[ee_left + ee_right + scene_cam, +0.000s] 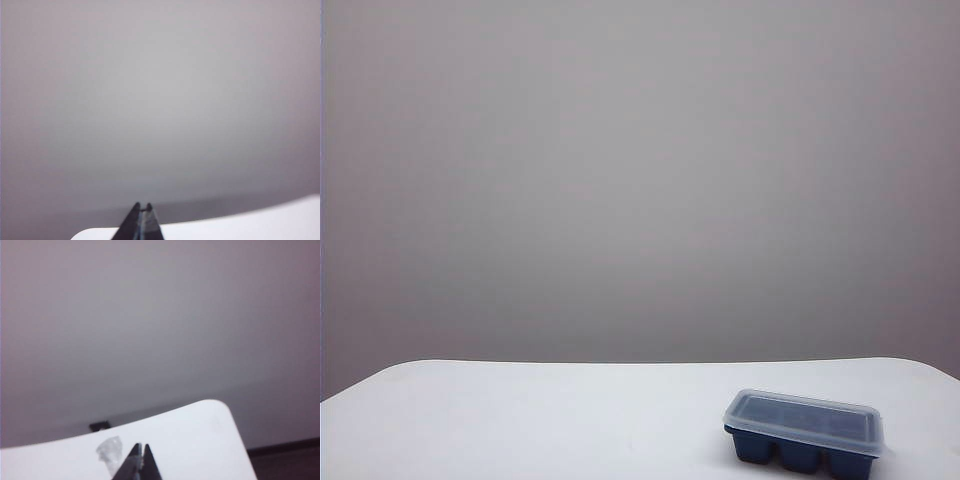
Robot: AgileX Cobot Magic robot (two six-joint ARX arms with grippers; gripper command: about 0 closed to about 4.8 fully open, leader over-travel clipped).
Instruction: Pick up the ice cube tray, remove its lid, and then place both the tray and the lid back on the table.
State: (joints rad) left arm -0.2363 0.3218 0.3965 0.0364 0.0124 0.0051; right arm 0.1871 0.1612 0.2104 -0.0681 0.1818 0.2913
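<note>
The ice cube tray [798, 453], dark navy blue, stands on the white table [520, 420] near its front right in the exterior view. The frosted clear lid [805, 417] sits on top of it, closed. Neither gripper shows in the exterior view. In the left wrist view my left gripper [142, 205] is shut with nothing between its fingers, pointing level over a rounded table corner [240, 225]. My right gripper [141, 445] is also shut and empty, above the table [190, 435]. A small pale translucent shape [110, 450] lies just beside its tips; I cannot tell what it is.
A plain grey wall fills the background in all views. The table's far edge [640, 362] runs across the exterior view, with rounded corners. A small dark object [100, 426] sits beyond the table edge in the right wrist view.
</note>
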